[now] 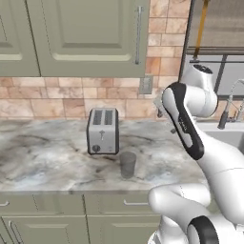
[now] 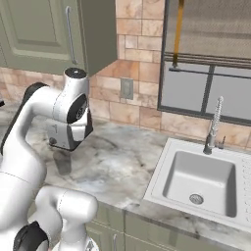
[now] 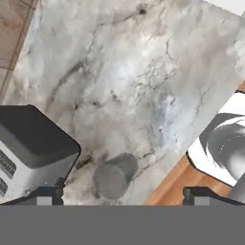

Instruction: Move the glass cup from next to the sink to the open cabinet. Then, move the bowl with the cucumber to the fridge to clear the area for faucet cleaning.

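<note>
No brand, label or readable writing is being shown on any surface. The toaster is being cropped by the left edge in the hand view, its dial blurred in the left base view. The glass cup is standing upright on the marble counter, just right of and in front of the toaster. The gripper is being held spread wide above the counter, gripping nothing. The faucet is being shown clear of the arm at the right edge of the left base view.

Legible text, labels, brands, numbers, signs — none found. The toaster has a dial and slots but no readable marking; the wall outlet and the cabinet doors are plain — nothing printed.
</note>
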Available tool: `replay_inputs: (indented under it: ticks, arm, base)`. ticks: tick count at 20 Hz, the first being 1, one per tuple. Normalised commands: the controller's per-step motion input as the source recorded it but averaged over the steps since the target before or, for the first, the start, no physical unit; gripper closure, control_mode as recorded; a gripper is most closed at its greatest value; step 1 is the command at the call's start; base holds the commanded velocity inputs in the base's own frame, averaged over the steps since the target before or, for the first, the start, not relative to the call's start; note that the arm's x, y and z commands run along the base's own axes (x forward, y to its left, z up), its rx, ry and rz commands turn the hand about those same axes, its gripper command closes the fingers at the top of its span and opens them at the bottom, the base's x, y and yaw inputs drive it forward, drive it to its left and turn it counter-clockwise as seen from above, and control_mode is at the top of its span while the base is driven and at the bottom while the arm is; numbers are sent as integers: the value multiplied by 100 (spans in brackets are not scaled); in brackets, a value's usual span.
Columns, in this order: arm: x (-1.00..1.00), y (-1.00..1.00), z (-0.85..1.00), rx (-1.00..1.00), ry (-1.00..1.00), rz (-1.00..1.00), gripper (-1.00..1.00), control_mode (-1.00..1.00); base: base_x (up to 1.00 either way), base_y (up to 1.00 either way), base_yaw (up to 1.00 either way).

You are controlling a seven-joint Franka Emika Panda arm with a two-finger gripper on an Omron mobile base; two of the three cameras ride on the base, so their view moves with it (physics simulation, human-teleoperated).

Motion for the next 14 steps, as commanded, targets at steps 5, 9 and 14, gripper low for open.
replay_inputs:
  ticks: [5, 9, 14]
  arm:
    - [-13, 0, -95, -2, 2, 99, -100, -100]
    - [0, 11, -29, -7, -1, 47, -100, -100]
    - [13, 43, -7, -8, 0, 21, -100, -100]
  base:
    - [0, 0, 0]
    - [0, 0, 0]
    - [0, 0, 0]
